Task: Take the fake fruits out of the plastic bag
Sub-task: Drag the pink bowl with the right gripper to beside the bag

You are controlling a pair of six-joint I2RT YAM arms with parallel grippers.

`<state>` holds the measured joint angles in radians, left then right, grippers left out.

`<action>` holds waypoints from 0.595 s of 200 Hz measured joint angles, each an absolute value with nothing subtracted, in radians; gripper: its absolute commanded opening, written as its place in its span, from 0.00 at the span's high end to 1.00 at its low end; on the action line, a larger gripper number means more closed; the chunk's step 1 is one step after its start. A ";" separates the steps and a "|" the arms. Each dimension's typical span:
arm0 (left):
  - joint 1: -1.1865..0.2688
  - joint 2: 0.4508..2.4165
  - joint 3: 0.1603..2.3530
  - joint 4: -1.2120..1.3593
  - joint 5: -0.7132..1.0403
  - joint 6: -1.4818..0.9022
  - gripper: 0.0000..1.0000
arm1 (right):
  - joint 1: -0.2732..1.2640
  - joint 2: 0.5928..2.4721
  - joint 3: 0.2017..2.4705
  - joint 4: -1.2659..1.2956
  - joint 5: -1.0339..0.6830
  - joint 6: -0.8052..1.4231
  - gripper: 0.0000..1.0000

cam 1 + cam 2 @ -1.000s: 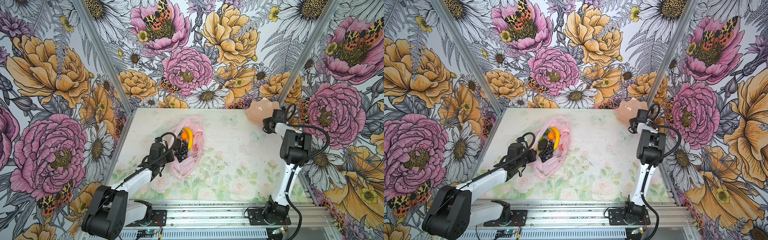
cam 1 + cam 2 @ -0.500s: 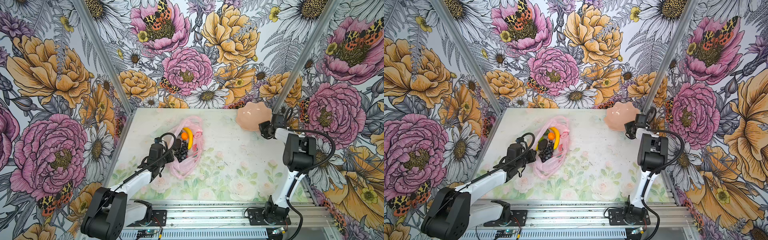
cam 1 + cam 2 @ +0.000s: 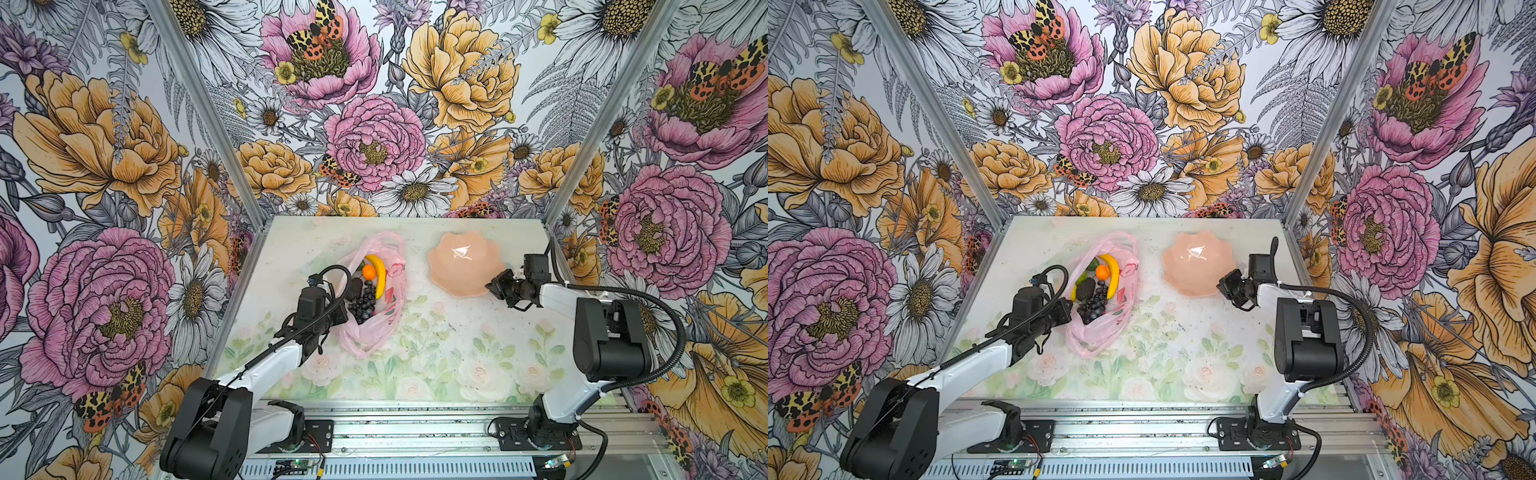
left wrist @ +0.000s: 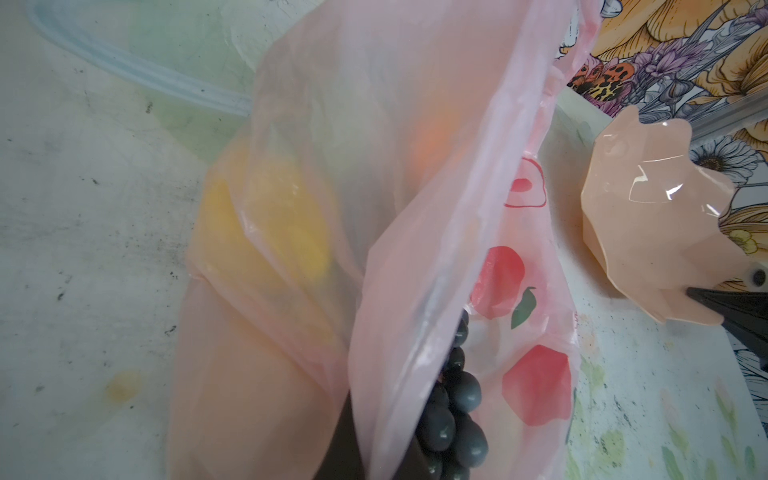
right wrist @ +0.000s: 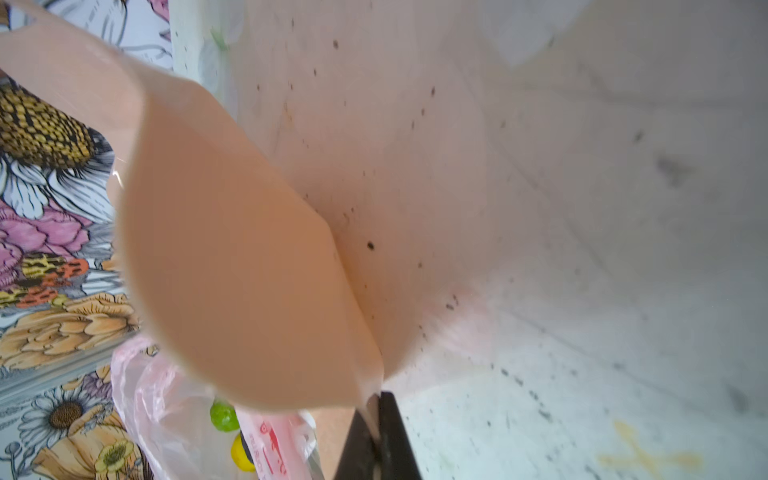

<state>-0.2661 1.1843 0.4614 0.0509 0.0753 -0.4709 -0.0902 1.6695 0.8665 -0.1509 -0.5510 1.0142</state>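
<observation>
Pink crinkly plastic bag (image 3: 368, 340), rim pinched open by our left hand (image 3: 342, 311), exposing plastic fruits (image 3: 365, 301); beside it, our right hand (image 3: 496, 286) grips a peach petal-edged bowl (image 3: 461, 266), presumably their receptacle.

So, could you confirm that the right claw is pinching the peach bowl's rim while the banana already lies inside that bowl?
Not quite: the banana lies in the pink plastic bag, as both top views show. The right claw does pinch the peach bowl by its rim.

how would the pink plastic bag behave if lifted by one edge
Likely floppy: the plastic bag looks thin, crinkled and slumped. Its film probably sags around the grape bunch, so the banana may slide out.
</observation>
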 measured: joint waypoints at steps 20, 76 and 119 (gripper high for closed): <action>-0.266 1.184 0.460 0.051 0.075 -0.471 0.91 | -0.066 1.628 0.818 -0.181 -0.598 0.994 1.00; -0.265 1.178 0.455 0.051 0.068 -0.471 0.91 | -0.027 1.547 0.747 -0.300 -0.683 0.913 1.00; -0.265 1.178 0.454 0.051 0.068 -0.471 0.91 | -0.007 1.546 0.746 -0.349 -0.709 0.871 0.93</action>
<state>-0.2653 1.1778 0.4541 0.0505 0.0681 -0.4709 -0.0067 1.5455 0.7460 -0.3492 -0.7090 0.8707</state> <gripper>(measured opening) 0.091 0.053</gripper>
